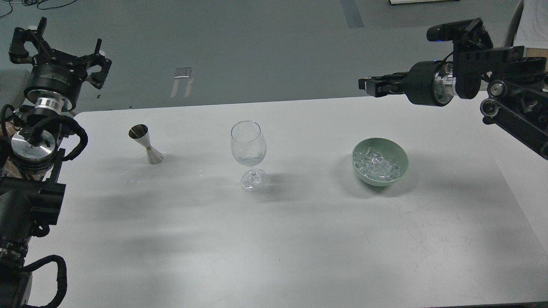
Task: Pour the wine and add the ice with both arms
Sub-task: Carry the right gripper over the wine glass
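A clear wine glass stands upright mid-table, with a little colourless wine barely visible at the bottom of its bowl. A pale green bowl to its right holds many clear ice chunks. A steel jigger stands left of the glass. My right gripper hovers high above the table's far edge, up and left of the bowl, its fingers together; I cannot see anything held between them. My left gripper is raised at the far left, off the table, open and empty.
The white table reaches the front edge of the view. A second table adjoins on the right. A person in white is at the top right corner. Grey floor lies beyond the table.
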You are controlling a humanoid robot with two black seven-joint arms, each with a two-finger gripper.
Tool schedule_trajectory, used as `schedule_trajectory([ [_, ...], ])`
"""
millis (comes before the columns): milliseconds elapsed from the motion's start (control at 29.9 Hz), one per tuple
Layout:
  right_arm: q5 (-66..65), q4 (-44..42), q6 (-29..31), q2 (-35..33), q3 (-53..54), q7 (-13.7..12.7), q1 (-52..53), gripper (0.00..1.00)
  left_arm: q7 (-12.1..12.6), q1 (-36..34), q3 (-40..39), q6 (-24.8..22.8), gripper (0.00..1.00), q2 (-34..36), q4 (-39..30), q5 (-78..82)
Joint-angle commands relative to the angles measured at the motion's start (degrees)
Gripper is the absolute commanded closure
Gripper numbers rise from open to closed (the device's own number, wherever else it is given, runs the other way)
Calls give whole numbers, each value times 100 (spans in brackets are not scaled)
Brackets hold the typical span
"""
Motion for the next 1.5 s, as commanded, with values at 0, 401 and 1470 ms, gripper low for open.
schedule_trajectory([
  [0, -10, 233, 1, 295, 287, -31, 11, 100, -9, -24, -17, 59, 2, 17, -5, -1],
  [401, -72, 207, 1, 1893, 296, -224, 213, 100, 0, 20, -61, 209, 2, 113, -119, -1],
  [1470, -124, 154, 1, 2510, -135, -541, 204, 97, 0, 47, -61, 227, 2, 149, -172, -1],
])
